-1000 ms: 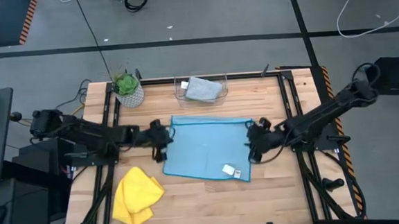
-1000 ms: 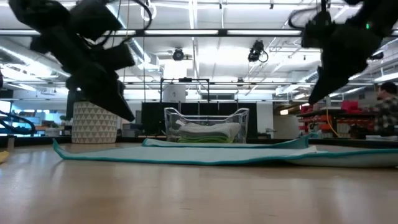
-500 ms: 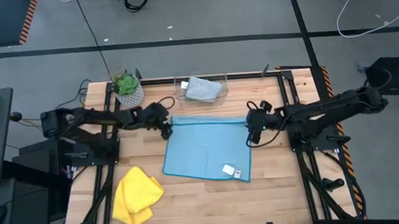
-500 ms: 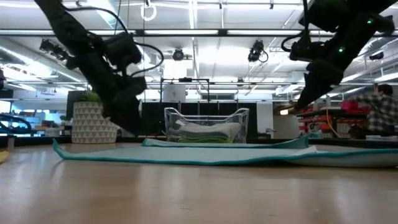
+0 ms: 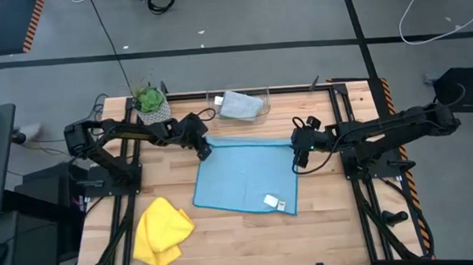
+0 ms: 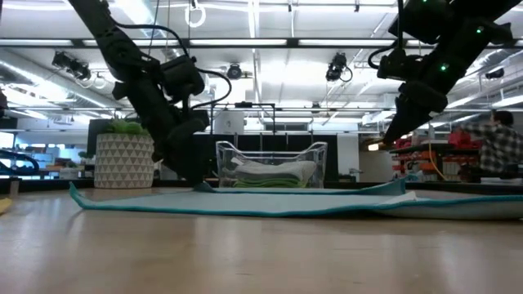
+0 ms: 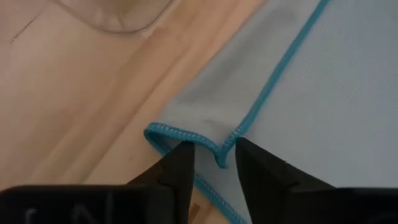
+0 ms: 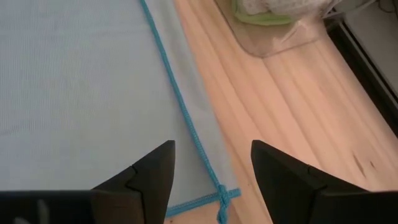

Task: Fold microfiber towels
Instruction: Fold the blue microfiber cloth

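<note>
The light blue towel (image 5: 246, 175) lies spread flat on the middle of the table, with a white tag near its near right corner. My left gripper (image 5: 205, 148) is down at its far left corner, fingers a narrow gap apart (image 7: 212, 155). My right gripper (image 5: 297, 156) is open and hovers above the towel's far right corner (image 8: 221, 196). It stands clear of the table in the low view (image 6: 399, 126). The yellow towel (image 5: 162, 229) lies crumpled at the near left. The pale grey towel (image 5: 239, 105) lies in the bin on a green one (image 8: 267, 18). My left gripper comes slanting down from the table's left onto the blue towel's far left corner (image 7: 186, 134). A small raised fold of the hemmed corner (image 7: 219, 155) stands between the two fingers. The fingertips (image 7: 185, 152) rest on the cloth, and the rest of the towel lies flat.
A clear plastic bin (image 5: 236, 106) stands at the far edge, just beyond the blue towel. A potted plant (image 5: 151, 105) stands at the far left, close behind my left arm. Bare wood lies along the near edge, right of the yellow towel.
My left gripper has gone from the towel's left edge toward the far edge and down onto the far left corner. My right gripper has gone toward the far edge to the far right corner, staying above the table. The towel has stayed flat.
</note>
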{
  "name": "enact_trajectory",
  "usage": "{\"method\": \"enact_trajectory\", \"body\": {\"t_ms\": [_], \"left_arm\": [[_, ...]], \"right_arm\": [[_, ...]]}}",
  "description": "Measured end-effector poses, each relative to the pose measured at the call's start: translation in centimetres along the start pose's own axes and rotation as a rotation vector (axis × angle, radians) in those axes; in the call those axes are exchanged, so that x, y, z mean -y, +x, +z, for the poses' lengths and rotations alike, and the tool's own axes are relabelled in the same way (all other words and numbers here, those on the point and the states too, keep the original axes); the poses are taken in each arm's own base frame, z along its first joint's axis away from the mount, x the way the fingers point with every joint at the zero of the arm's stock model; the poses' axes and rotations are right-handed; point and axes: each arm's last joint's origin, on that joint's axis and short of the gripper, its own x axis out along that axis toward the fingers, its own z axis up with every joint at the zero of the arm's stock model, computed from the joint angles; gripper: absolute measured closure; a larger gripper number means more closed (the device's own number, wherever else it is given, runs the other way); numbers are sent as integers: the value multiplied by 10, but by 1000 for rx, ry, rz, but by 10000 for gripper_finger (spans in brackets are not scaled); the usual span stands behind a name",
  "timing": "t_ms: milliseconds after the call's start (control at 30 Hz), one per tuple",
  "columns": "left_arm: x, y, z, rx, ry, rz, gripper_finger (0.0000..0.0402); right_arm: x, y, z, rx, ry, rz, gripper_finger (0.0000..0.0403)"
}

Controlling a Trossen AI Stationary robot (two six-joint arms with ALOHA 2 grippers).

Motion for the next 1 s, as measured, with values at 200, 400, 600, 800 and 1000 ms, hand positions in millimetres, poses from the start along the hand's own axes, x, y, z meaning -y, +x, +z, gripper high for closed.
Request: {"method": "enact_trajectory", "body": {"t_ms": [200, 400, 600, 800, 1000], "left_arm": [[0, -1, 1, 5, 61, -2, 345], [1, -1, 2, 21, 110, -5, 388], [1, -1, 2, 22, 133, -5, 394], [1, -1, 2, 22, 151, -4, 393], [1, -1, 2, 22, 162, -4, 392]], "right_arm": [[0, 0, 0, -1, -17, 0, 187], [-1, 5, -11, -79, -176, 18, 192], [-7, 21, -22, -158, -221, 26, 180], [-7, 38, -27, -245, -250, -61, 200], [-5, 52, -28, -277, -243, -131, 287]]}}
